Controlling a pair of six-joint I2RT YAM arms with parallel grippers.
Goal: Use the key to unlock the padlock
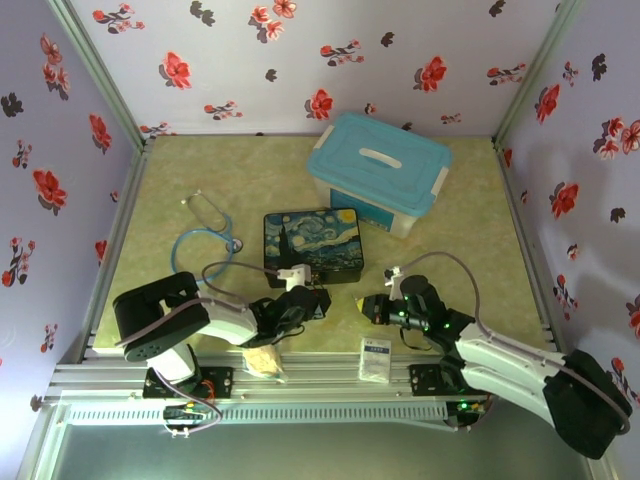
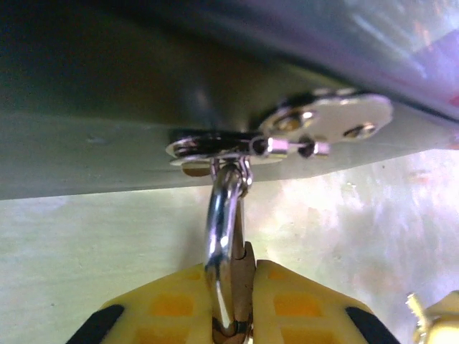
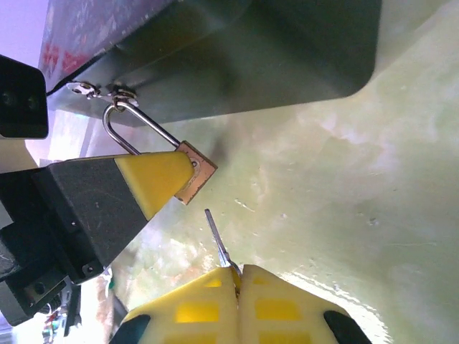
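**Brass padlock [image 3: 195, 172] gripped on the left, key [image 3: 217, 240] aimed from the right**

Its shackle [image 3: 136, 125] hung from the clasp [image 2: 326, 122] of the painted box [image 1: 313, 240]. The left gripper [image 2: 244, 279] was pressed together on the padlock, steadying it. The right gripper [image 3: 239, 276] pinched the key, whose blade stuck out up and slightly left in the right wrist view. The padlock's body lay just beyond the blade's tip, not touching it. The blade's long axis looked tilted off the shackle's line, so I judged a small turn was needed before pushing in. No keyhole could be made out.
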